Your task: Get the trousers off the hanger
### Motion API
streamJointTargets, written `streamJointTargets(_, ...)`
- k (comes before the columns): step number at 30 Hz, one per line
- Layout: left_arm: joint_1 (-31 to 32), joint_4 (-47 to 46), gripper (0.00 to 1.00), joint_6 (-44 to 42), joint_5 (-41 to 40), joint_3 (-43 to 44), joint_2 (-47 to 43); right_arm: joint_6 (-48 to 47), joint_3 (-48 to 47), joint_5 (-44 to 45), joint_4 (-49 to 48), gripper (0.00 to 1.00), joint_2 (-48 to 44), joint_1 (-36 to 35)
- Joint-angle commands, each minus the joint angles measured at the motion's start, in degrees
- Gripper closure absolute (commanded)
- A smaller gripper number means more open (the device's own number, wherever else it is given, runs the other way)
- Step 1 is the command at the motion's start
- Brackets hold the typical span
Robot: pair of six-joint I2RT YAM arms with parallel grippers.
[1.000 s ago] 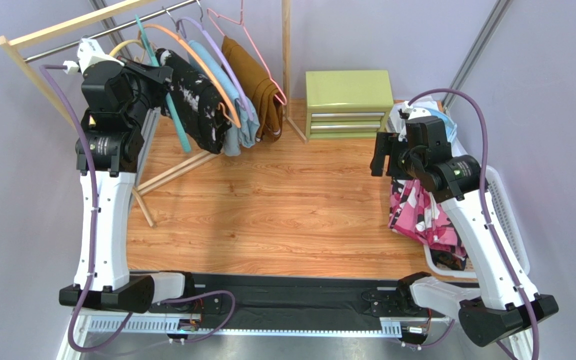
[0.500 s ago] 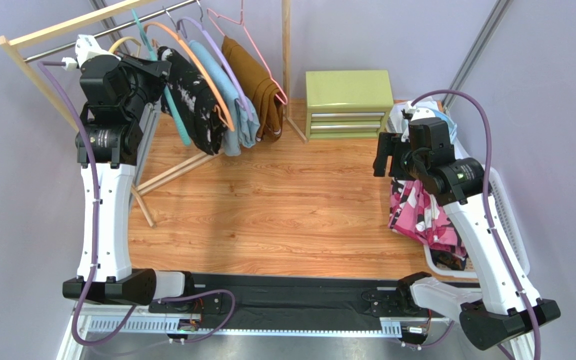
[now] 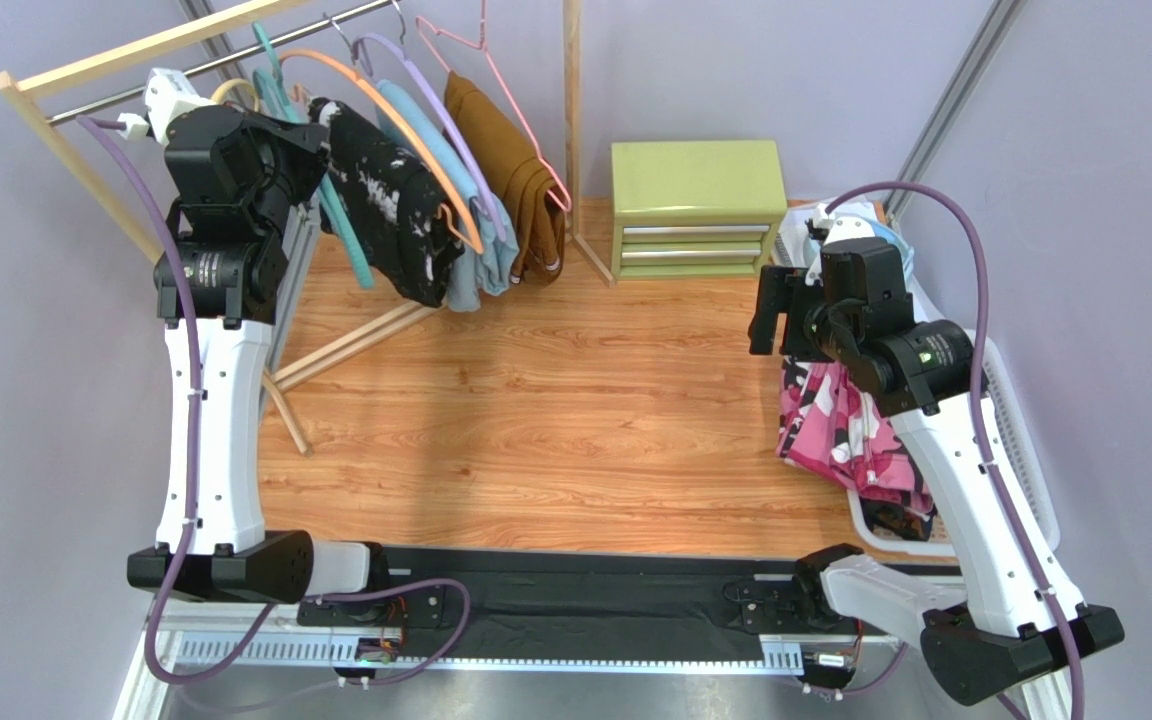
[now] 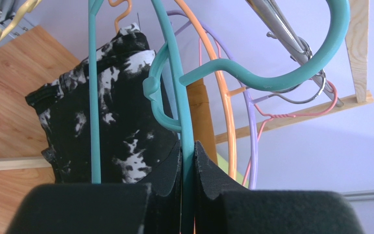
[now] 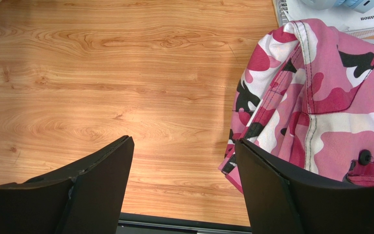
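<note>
My left gripper (image 4: 188,146) is shut on the thin rod of a bare teal hanger (image 4: 174,63), up by the rack's metal rail (image 4: 281,34); the hanger's hook (image 4: 291,73) curves around that rail. From above, the left gripper (image 3: 304,143) sits left of the hanging clothes. The pink camouflage trousers (image 3: 835,428) lie draped over the edge of a white basket (image 3: 1012,435) at the right. My right gripper (image 3: 775,312) hovers open beside them with nothing between its fingers. Through the right wrist camera the pink trousers (image 5: 320,97) are just right of the right gripper (image 5: 184,141).
On the rail hang a black white-splotched garment (image 3: 387,210) on an orange hanger, a light blue garment (image 3: 485,248) on a purple hanger and a brown garment (image 3: 530,188) on a pink hanger. A green drawer unit (image 3: 695,203) stands at the back.
My left gripper has shifted a little, carrying the teal hanger with it. The right arm has barely moved.
</note>
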State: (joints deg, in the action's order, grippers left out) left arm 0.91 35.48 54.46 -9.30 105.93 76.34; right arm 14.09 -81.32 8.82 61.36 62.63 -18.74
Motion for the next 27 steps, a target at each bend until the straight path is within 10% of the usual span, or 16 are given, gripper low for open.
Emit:
streamJointTargets(1, -0.56, -2.0, 1.0, -2.51, -2.39, 1.3, -0.22, -0.82, 0.55, 0.5, -2.92, 0.19, -1.19, -0.24)
streamJointTargets(17, -0.56, 1.6, 1.0, 1.44, 0.24, -1.16, -2.59, -0.46, 0.55, -0.38, -3.18, 0.19, -1.28, -0.24)
streamJointTargets(27, -0.56, 2.13, 0.57, 0.92, 2.45, -3.97, -7.51, 0.24, -0.07, -1.26, -2.65, 0.19, -1.55, -0.24)
